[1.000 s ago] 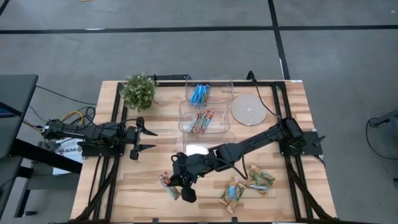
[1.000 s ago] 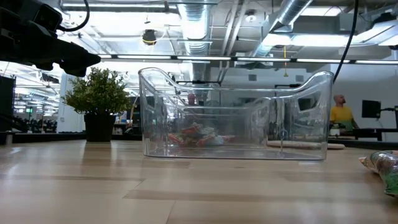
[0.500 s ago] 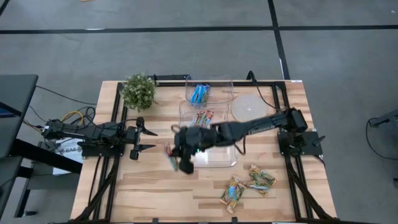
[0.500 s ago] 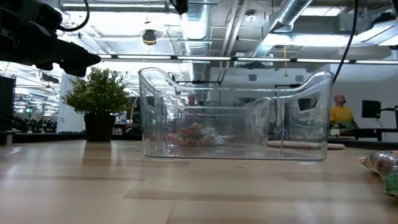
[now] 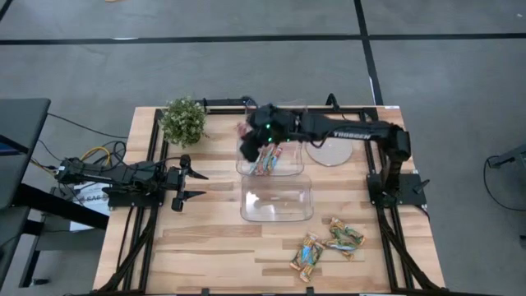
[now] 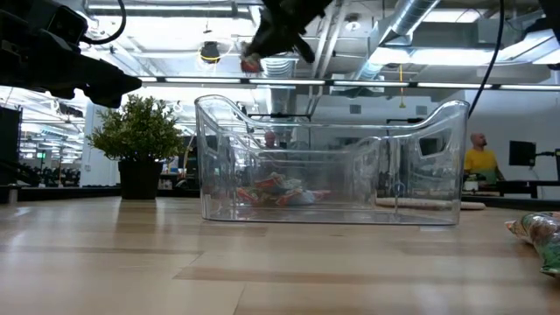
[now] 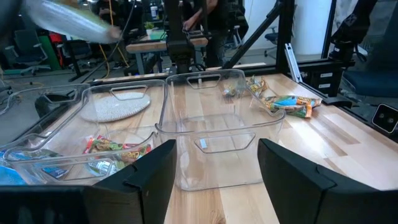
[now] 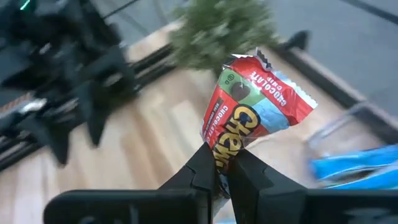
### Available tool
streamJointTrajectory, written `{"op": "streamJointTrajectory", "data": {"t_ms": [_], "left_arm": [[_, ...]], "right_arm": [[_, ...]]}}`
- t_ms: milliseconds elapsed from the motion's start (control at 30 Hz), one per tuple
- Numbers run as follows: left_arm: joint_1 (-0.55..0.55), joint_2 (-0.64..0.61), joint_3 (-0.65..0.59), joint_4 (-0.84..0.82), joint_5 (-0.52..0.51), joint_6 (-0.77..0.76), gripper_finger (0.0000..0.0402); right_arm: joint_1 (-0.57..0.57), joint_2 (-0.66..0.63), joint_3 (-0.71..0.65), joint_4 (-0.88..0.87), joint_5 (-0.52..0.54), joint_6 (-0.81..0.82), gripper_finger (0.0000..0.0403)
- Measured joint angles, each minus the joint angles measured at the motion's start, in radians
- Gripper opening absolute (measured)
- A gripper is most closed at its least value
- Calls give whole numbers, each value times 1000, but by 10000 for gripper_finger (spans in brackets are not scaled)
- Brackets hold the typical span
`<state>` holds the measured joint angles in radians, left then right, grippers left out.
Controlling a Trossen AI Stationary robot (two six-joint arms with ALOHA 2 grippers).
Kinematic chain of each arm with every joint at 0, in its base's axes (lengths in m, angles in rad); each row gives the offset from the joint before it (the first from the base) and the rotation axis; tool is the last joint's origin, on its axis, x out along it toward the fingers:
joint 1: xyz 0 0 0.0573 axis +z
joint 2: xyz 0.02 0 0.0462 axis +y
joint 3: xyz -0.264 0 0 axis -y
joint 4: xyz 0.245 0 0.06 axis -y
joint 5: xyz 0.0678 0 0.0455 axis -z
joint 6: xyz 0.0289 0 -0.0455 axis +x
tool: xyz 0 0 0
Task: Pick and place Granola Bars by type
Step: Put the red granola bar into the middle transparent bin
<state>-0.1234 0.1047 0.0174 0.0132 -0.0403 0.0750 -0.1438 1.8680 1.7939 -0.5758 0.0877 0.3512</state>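
Note:
My right gripper [image 5: 251,136] is shut on a red-green-blue wrapped granola bar [image 8: 255,115], high over the far left corner of the middle clear tub [image 5: 243,161]. That tub holds red-green bars [image 5: 266,159]. The far tub [image 5: 294,109] holds blue bars [image 5: 263,123]. The near tub [image 5: 277,215] has nothing in it. Several tan-orange bars [image 5: 325,245] lie flat on the table at the near right. My left gripper [image 5: 196,185] waits open at the table's left, pointing level toward the tubs. My right gripper pinches one end of the bar's wrapper [image 8: 219,154] between its two fingers. The rest of the bar sticks out past the fingertips. The fingers come from the table's right, slanting down. The bar [image 6: 251,63] is lifted well clear of the tubs and the table.
A potted plant [image 5: 182,121] stands at the far left corner. A round white mat [image 5: 329,148] lies right of the middle tub, partly under my right arm. Bare wood lies at the near left of the table [image 5: 189,247].
My right gripper has carried the bar from high over the table's near left toward the far edge. It passed the near tub's left side and came over the middle tub's far left corner. The wrist tipped up from pointing steeply down. It stayed shut.

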Motion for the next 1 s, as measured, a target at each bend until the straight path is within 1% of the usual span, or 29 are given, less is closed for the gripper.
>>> {"op": "streamJointTrajectory", "data": {"t_ms": [233,400,600,833,1000], "left_arm": [[0,0,0,0,0,0,219],[0,0,0,0,0,0,219],[0,0,0,0,0,0,219],[0,0,0,0,0,0,219],[0,0,0,0,0,0,219]], "right_arm": [[-66,-44,0,-75,46,34,23],[-78,-52,0,-98,46,37,20],[-88,-50,0,-155,46,81,24],[-88,-57,-113,-166,82,224,20],[-88,-58,-201,-175,84,324,23]]}}
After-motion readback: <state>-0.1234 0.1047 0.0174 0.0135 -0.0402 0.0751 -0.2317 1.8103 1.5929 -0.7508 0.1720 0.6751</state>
